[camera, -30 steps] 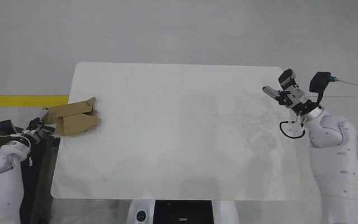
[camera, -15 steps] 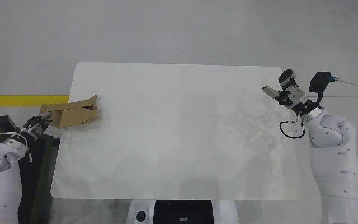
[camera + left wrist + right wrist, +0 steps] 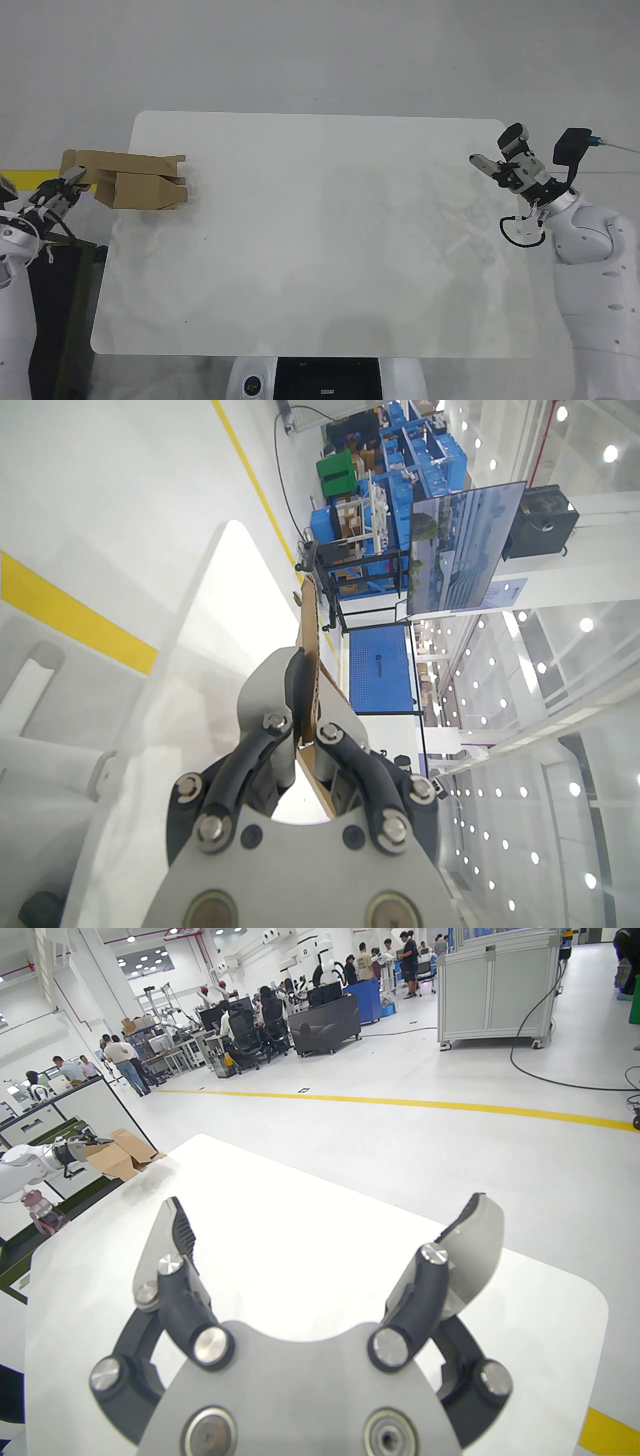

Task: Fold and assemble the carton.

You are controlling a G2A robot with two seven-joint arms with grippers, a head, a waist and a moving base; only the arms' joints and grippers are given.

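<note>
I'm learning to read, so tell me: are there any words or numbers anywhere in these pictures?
carton: no print on the faces that show.
table: none.
blue board: small white print, too small to read.
white sign beside the screen: blurred, unreadable.

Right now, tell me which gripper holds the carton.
The left gripper: it is shut on an edge of the cardboard carton at the table's left edge. The right gripper is open and empty by the opposite edge.
</note>
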